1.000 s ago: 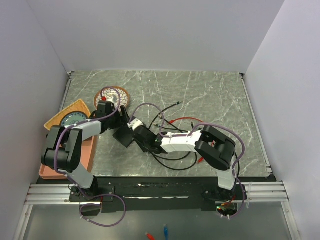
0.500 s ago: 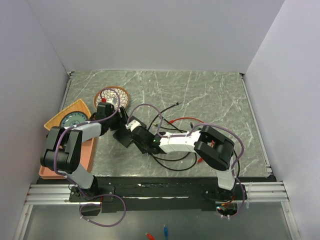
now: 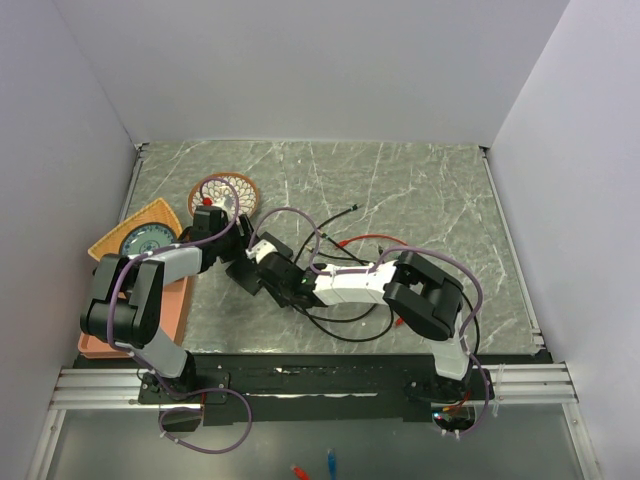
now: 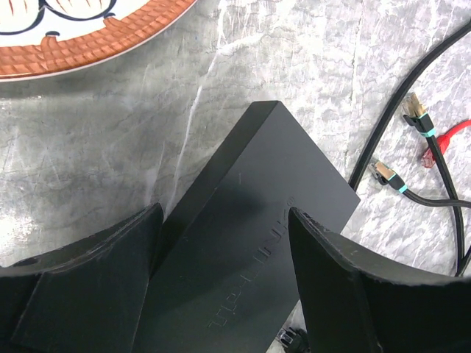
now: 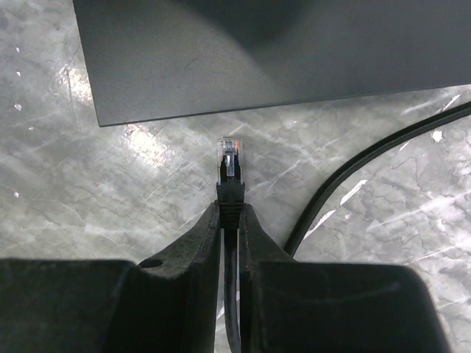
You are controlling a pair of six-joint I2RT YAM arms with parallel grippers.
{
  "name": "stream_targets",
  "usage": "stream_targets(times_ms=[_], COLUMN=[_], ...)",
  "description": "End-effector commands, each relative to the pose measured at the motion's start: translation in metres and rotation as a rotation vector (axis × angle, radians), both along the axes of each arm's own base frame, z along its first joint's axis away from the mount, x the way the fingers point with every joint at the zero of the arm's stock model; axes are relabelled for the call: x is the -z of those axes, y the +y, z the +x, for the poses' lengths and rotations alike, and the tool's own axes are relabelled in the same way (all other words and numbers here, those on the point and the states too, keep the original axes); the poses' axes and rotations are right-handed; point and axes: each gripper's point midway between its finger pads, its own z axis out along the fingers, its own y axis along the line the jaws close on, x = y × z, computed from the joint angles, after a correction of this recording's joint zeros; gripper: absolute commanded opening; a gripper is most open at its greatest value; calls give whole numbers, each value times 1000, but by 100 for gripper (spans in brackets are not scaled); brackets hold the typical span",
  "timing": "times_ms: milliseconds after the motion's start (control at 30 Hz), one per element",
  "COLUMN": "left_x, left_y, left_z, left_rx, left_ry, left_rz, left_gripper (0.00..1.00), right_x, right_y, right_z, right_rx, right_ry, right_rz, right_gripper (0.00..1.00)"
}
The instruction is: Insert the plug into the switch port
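In the left wrist view the switch runs off the edge at 6 o'clock, its sockets out of sight, and the patterned dish is cut off at 11 o'clock. Behind the plug, its cable vanishes between the fingers of the right claw.

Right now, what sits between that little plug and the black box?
Nothing: the right wrist view shows only bare marble table between the plug and the switch's edge.
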Motion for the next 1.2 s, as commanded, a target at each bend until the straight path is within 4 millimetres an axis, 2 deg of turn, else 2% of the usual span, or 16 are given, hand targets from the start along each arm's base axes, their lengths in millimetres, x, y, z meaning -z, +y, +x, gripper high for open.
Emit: stream_targets(times_ms=[0,333,467,633,1167], left_x=[17,18,17,17,18], left_y=[-2,-3,-3,-4,-9], left_z=[-25,-27,-26,-27,-29], left_rx=[22,32,36,41,43], left_ry=[95,96,95,94,107], left_rz=[-11,-11,-12,-14,-50], left_gripper=[75,75,75,75,75], right_x=[13,8,12,7,-12], right_y=[9,13,9,7,28], right_z=[-4,7,11,16,5], right_rx=[-11,2,28,42,-76], right_ry=[9,-12,-7,-11,-40], right_rz=[-9,0,-16,4,96], right_gripper=[0,0,0,0,0])
